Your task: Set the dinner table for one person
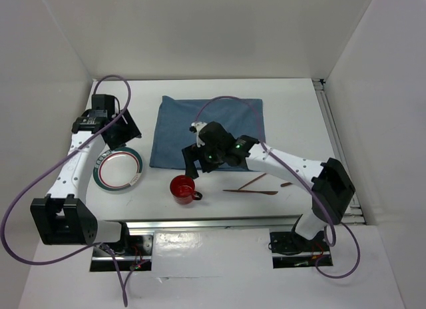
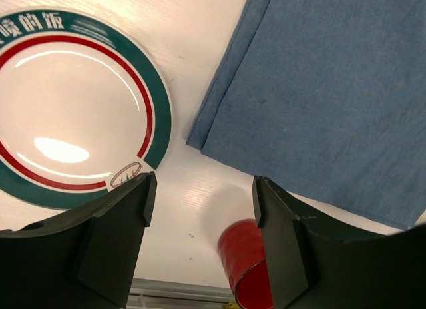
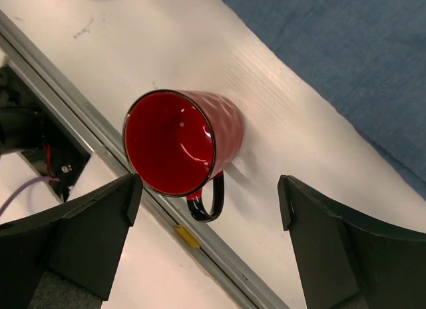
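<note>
The white dinner table [image 1: 293, 116] holds a blue cloth placemat [image 1: 208, 130] at its middle back. A white plate [image 1: 118, 169] with a green and red rim lies to the placemat's left. A red mug [image 1: 182, 188] with a black handle stands upright near the front edge. My right gripper [image 1: 194, 164] hovers open just above and behind the mug [image 3: 180, 142], empty, fingers [image 3: 100, 222] apart. My left gripper [image 1: 130, 132] is open and empty above the gap between plate [image 2: 66, 109] and placemat [image 2: 319, 96], with the mug [image 2: 246, 262] low in its view.
A pair of brown chopsticks [image 1: 253, 186] lies crossed on the table right of the mug, with a small brown piece [image 1: 286, 184] beyond them. Aluminium rails run along the front edge [image 1: 213, 221] and right edge [image 1: 333, 136]. White walls enclose the table.
</note>
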{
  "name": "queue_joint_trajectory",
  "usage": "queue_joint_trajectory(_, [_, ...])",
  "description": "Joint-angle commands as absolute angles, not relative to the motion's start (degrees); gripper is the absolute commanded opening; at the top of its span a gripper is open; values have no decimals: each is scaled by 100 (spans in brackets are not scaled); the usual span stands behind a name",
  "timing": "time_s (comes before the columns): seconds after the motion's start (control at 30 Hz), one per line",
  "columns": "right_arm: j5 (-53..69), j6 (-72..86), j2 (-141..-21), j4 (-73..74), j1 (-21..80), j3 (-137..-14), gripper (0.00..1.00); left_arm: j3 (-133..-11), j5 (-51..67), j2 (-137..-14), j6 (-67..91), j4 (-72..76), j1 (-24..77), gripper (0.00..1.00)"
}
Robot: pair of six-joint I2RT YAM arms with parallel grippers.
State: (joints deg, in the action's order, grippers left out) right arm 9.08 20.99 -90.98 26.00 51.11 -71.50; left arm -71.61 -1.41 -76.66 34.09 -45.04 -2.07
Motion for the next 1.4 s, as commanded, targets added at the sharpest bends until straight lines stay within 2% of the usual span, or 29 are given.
queue_joint_trajectory(0.0, [536,2057,-9281,2742,5255,-7233,96,-7102,-70,-7418,3603,-4351,-229,78])
queue_joint_trajectory(0.23, [229,2109,-9650,2856,5317,-7479,92,-7102,-18,-7418,3604,-4412,-229,81])
queue_joint_trajectory(0.37, [421,2057,-9721,2856,5317,-7479,84,-7040,-70,-7365,3604,-4359,-229,81])
queue_joint_trajectory(0.63, [677,1951,-10045,2566,5502,-7427,75,-6987,-18,-7418,3604,-4307,-229,81])
queue_joint_trajectory(0.73, [747,2003,-10256,2444,5555,-7479,66,-6987,35,-7418,3604,-4307,-229,82])
queue_joint_trajectory(0.87, [633,2004,-10389,2391,5607,-7479,47,-6987,35,-7418,3604,-4307,-229,82])
queue_joint_trajectory(0.9, [572,2065,-10389,2391,5607,-7540,35,-6987,35,-7418,3604,-4307,-229,82])
queue_joint_trajectory(1.0, [291,2126,-10389,2557,5607,-7681,15,-6987,35,-7365,3604,-4307,-229,82])
queue_joint_trajectory(1.03, [203,2127,-10328,2688,5660,-7777,5,-6987,35,-7365,3604,-4307,-229,82])
queue_joint_trajectory(1.07, [2,2179,-10249,2776,5660,-7857,1,-6987,35,-7365,3604,-4307,-229,82])
queue_joint_trajectory(1.17, [-429,2180,-10187,3197,5660,-8260,0,-6987,35,-7365,3604,-4307,-229,82])
queue_joint_trajectory(1.37, [-799,2180,-10309,3866,4678,-9235,0,-6987,113,-7365,3533,-4307,-229,82])
